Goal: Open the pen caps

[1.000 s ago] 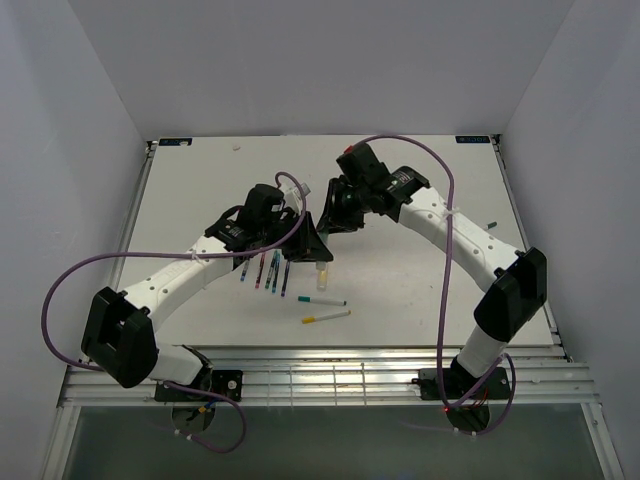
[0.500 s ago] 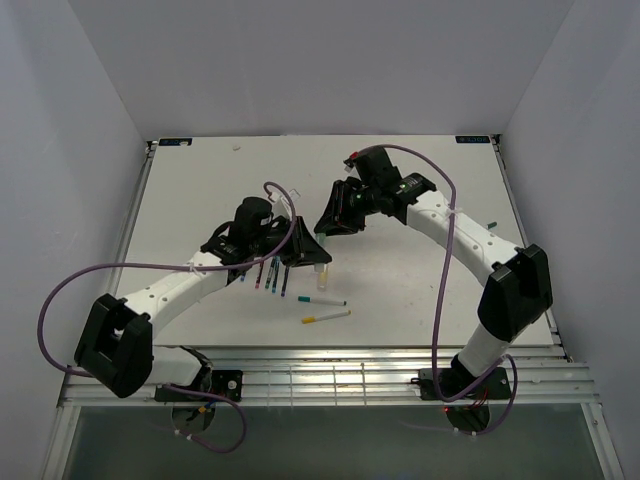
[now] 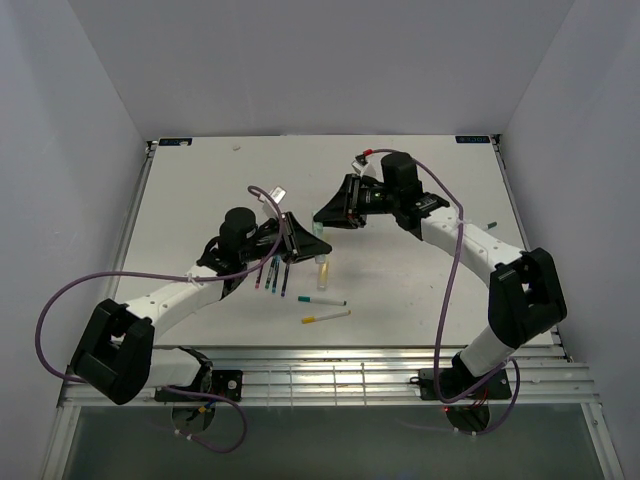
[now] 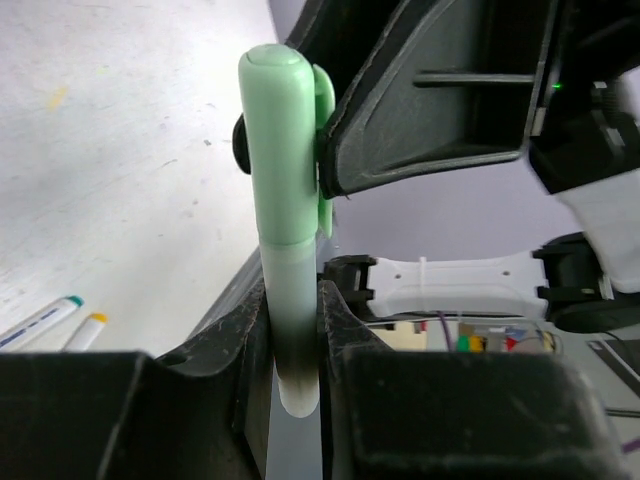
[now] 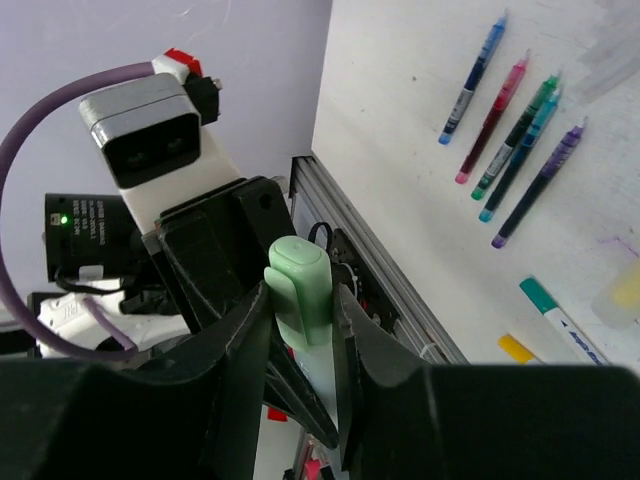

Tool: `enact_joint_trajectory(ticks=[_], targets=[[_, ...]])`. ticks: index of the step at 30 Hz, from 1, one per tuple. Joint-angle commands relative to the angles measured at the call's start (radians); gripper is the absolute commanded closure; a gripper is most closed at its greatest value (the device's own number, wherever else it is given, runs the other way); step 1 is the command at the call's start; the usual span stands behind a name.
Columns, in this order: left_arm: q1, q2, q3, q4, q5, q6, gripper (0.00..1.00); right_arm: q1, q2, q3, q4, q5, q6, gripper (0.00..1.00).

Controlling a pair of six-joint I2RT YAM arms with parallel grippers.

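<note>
The job stood at its first cap, with nothing pulled free. Raised above the table (image 3: pixel 420 280), the left claw (image 4: pixel 293 300) was clamped shut on the lower barrel of a pale-green highlighter (image 4: pixel 290 275). The cap (image 4: pixel 280 140) sat at the upper end. In the left wrist view the seam showed no gap, so it seemed fully seated (the pull itself was not yet made). The right claw (image 5: pixel 300 300) was closed tight on that cap, one finger on each side.

Everything else was left to do. Five slim dark pens (image 5: pixel 515 138) lay in a row on the table, with a yellow highlighter (image 3: pixel 322 270) to their right. Two white pens (image 3: pixel 321 299) lay nearer the arms, their green and yellow end pieces in place.

From overhead the two claws covered only parts of the held highlighter. Its bottom end stuck out past the left claw's fingers. The dark pens were too small to tell whether their coloured ends were seated. In the right wrist view the yellow highlighter was a cut-off smear at the edge.
</note>
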Motion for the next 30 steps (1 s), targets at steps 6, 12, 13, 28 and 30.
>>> enact_joint_trajectory(ticks=[6,12,13,28,30], targets=[[-0.024,-0.015,-0.015,0.348,0.306,-0.173,1.00,-0.002,-0.009,0.022,0.355,-0.197,0.056,0.91],[-0.022,0.022,0.000,0.427,0.330,-0.240,1.00,0.012,0.028,0.058,0.357,-0.251,0.047,0.68],[-0.022,0.028,-0.001,0.436,0.333,-0.247,1.00,0.016,0.035,0.064,0.360,-0.258,0.050,0.66],[0.021,0.005,-0.062,0.508,0.300,-0.313,1.00,0.035,0.034,-0.006,0.490,-0.289,0.133,0.63],[0.030,0.008,-0.064,0.519,0.297,-0.326,1.00,0.033,0.017,-0.023,0.493,-0.279,0.133,0.54]])
